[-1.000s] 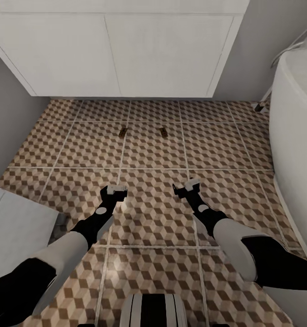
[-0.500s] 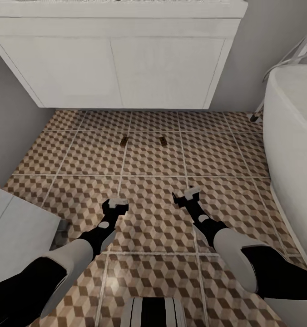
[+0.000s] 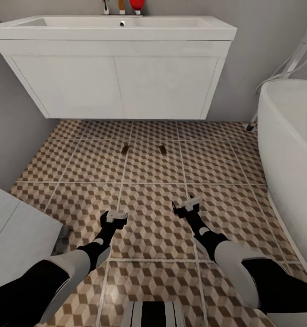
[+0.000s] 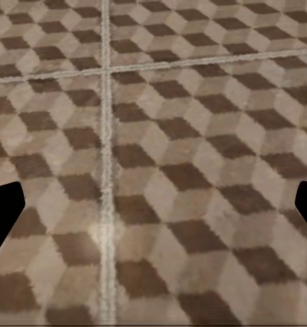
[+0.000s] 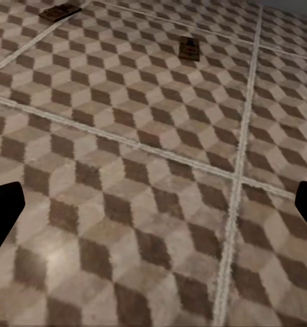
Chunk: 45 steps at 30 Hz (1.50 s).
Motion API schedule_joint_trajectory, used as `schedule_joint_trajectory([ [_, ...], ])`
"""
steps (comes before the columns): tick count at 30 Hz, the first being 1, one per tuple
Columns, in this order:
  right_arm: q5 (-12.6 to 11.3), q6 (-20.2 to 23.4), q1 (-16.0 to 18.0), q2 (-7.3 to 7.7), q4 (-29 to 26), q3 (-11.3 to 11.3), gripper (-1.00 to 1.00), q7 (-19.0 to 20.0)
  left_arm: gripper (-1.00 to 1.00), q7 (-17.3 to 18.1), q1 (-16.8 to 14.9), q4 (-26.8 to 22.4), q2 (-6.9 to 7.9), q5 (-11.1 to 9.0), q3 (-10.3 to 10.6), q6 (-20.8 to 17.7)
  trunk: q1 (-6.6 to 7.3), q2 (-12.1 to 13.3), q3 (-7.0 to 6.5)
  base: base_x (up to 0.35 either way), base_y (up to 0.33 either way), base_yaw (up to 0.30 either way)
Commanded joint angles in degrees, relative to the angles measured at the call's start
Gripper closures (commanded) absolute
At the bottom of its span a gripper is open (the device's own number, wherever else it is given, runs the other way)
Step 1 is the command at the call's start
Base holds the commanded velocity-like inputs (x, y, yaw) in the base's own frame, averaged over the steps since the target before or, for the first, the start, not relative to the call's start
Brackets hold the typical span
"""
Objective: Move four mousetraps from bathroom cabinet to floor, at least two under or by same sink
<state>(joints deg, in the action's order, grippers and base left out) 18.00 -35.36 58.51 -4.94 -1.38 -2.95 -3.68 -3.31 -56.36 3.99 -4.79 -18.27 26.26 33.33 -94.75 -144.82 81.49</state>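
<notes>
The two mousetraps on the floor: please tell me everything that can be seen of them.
Two mousetraps lie flat on the bathroom floor, side by side but apart, in front of the white vanity under the bathroom sink. The left mousetrap sits by a grout line; the right mousetrap lies within a tile. Each is a tiny brown rectangular board, wood by its look, with dark parts on top; finer detail is too small to tell. Nothing but the floor touches them.

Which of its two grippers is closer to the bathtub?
The right. The right gripper hangs over the tiles on the bathtub's side; the left gripper is farther off, by the white unit.
</notes>
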Motion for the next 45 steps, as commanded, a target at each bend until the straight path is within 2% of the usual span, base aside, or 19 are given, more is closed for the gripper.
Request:
schedule_joint_trajectory([
  [1, 0.2, -0.2, -0.5, 0.00, 0.1, -0.3, -1.00, -0.4, -1.00, -0.2, 0.4, 0.3, 0.04, -0.1, 0.5, 0.5, 0.03, 0.0, -0.19, 0.000, 0.000, 0.000],
  [15, 0.2, -0.9, -5.2, 1.91, 0.1, -0.2, -1.00, -0.6, -1.00, -0.1, 5.8, 0.6, 1.73, -0.2, 0.4, 5.8, 0.39, 0.2, -3.29, 0.000, 0.000, 0.000],
  [22, 0.2, -2.2, -7.6, 2.89, 0.1, -0.2, -1.00, -0.6, -1.00, -0.2, 8.0, 0.6, 2.62, -0.2, 0.4, 6.2, 0.57, 0.3, -4.84, 0.000, 0.000, 0.000],
  [26, 0.2, -2.6, -10.1, 3.96, 0.1, -0.2, -1.00, -0.6, -1.00, -0.2, 10.1, 0.6, 3.51, -0.3, 0.4, 6.3, 0.68, 0.3, -5.73, 0.000, 0.000, 0.000],
  [37, -0.8, -4.8, -12.3, 5.03, 0.1, -0.2, -1.00, -0.6, -1.00, -0.2, 11.9, 0.6, 3.89, -0.3, 0.4, 6.4, 0.96, 0.5, -8.17, 0.000, 0.000, 0.000],
  [45, -1.4, -5.4, -14.8, 5.92, 0.1, -0.2, -1.00, -0.6, -1.00, -0.2, 14.6, 0.7, 4.18, -0.3, 0.4, 6.5, 1.17, 0.6, -9.94, 0.000, 0.000, 0.000],
])
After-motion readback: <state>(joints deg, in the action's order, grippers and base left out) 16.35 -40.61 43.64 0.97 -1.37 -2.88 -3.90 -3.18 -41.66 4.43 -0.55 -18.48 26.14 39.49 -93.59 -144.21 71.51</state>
